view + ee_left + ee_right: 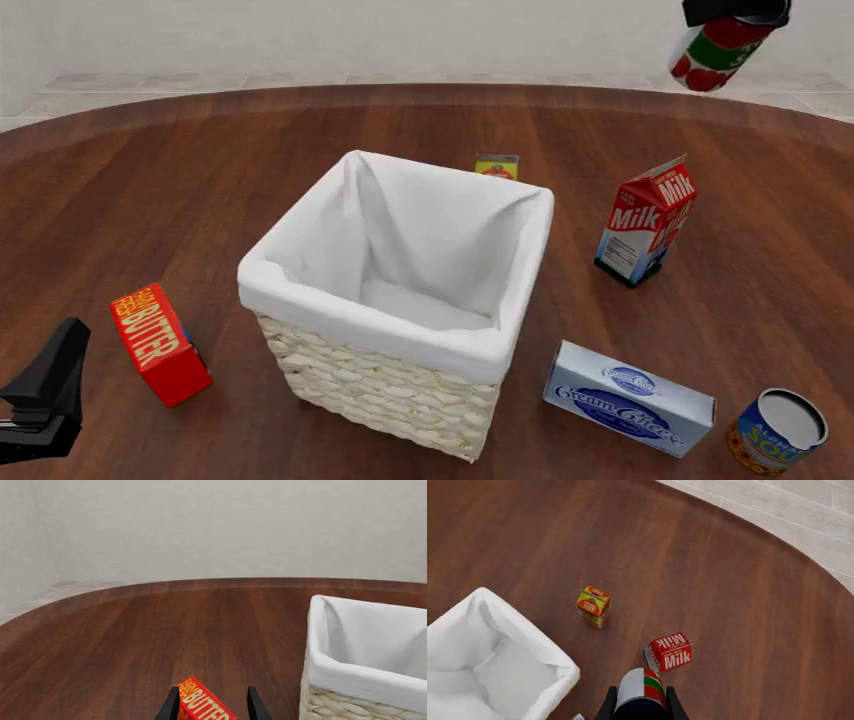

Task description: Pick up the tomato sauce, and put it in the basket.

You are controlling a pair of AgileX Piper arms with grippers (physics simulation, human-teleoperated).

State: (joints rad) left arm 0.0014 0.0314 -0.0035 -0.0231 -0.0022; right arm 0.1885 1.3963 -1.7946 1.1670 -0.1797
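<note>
The tomato sauce, a red can with a green band, hangs high above the table's far right, tilted, with my right gripper shut on it. In the right wrist view the can fills the gap between the two black fingers. The basket, pale wicker with a white liner, stands mid-table, well left of and nearer than the can; its rim shows below the right wrist. My left gripper is open, low at the near left, holding nothing.
A red butter box stands just ahead of the left gripper, left of the basket. A milk carton is right of the basket, a small yellow-red box behind it. A cream cheese box and a soup can lie near right.
</note>
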